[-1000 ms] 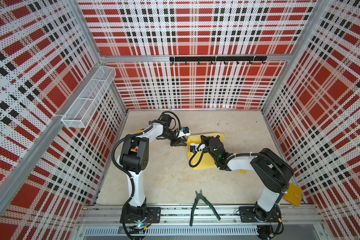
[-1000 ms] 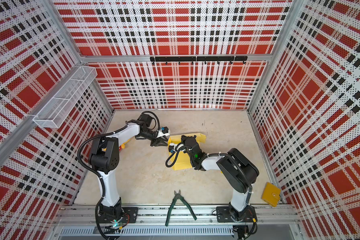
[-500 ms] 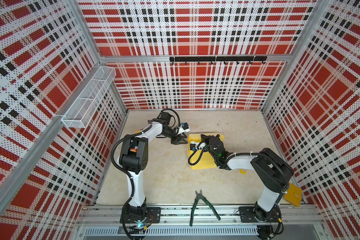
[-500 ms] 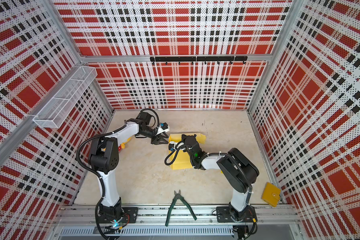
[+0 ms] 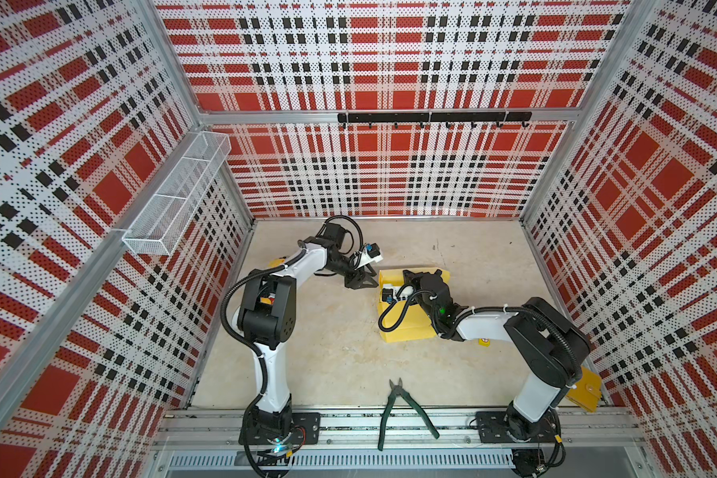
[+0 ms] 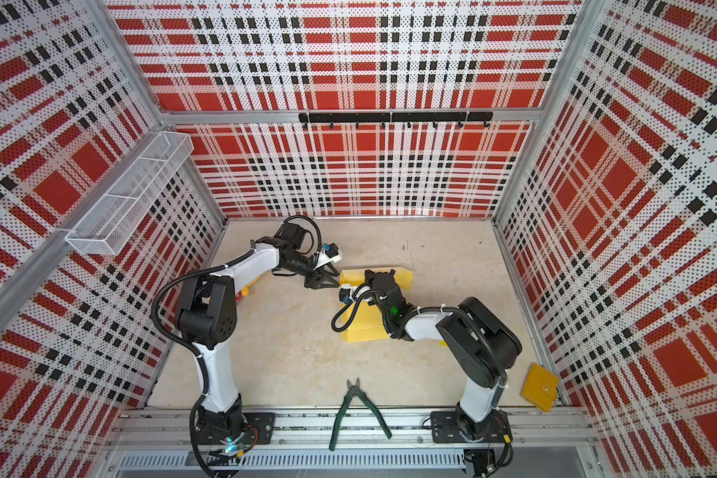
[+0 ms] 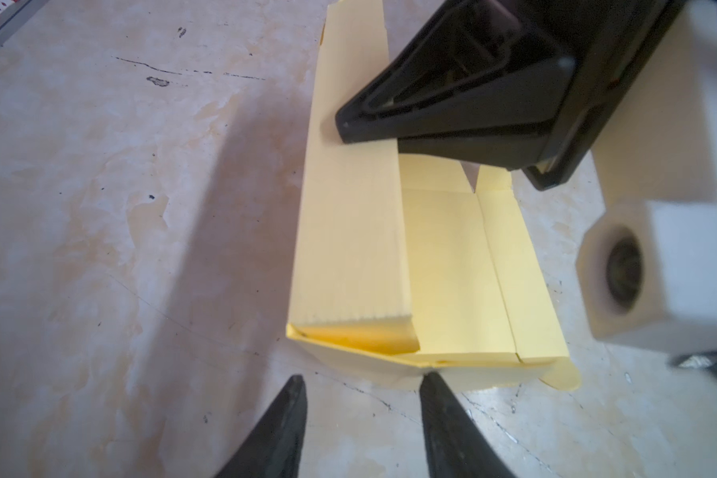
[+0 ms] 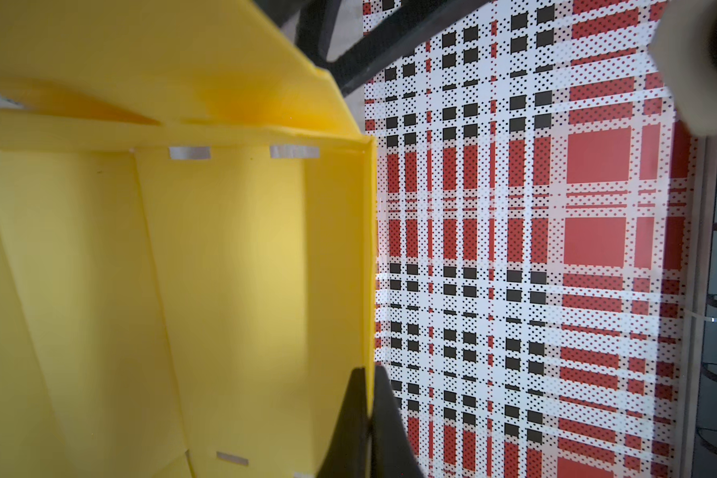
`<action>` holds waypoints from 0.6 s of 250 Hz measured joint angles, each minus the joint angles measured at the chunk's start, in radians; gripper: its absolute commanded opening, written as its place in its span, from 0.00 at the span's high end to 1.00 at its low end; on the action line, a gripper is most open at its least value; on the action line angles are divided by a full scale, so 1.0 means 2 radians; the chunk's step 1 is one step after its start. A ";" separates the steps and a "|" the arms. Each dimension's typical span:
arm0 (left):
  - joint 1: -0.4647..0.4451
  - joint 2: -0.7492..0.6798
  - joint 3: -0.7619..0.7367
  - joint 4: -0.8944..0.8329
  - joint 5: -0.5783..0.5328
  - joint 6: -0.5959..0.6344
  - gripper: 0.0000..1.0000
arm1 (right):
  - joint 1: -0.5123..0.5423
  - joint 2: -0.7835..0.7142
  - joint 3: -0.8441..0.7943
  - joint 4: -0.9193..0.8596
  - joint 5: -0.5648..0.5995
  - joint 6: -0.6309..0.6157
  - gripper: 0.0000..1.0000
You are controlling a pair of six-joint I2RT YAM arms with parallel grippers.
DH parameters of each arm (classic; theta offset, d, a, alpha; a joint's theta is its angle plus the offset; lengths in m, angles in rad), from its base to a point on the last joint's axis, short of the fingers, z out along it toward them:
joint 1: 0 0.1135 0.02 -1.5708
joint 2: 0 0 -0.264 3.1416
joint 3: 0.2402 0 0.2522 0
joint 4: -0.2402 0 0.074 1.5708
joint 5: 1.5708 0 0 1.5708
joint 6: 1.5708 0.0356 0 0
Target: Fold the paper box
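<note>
Right claw (image 8: pixel 367 374) pinches one upright wall of the paper box (image 8: pixel 224 269), left claw (image 7: pixel 363 378) spread empty at its end; wall-forming judged in hand, next calls for tucking that end.

We see red, black & white plaid walls (image 5: pixel 373 62) w/ tiny holes on 3 sides, a scuffed beige floor (image 5: pixel 328 351), a white wire basket (image 5: pixel 174 202) on the left wall, a black hook rail (image 5: pixel 431 118) at back & a metal rail (image 5: pixel 348 424) up front.

The paper box (image 5: pixel 410 331) lies at the middle — pliers (image 5: pixel 398 393) before it, pouch (image 5: pixel 584 389) at front right.
</note>
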 measured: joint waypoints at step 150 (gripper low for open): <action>-0.036 0.000 0.001 0.076 0.042 -0.124 0.47 | -0.039 -0.048 -0.010 -0.055 -0.030 0.062 1.00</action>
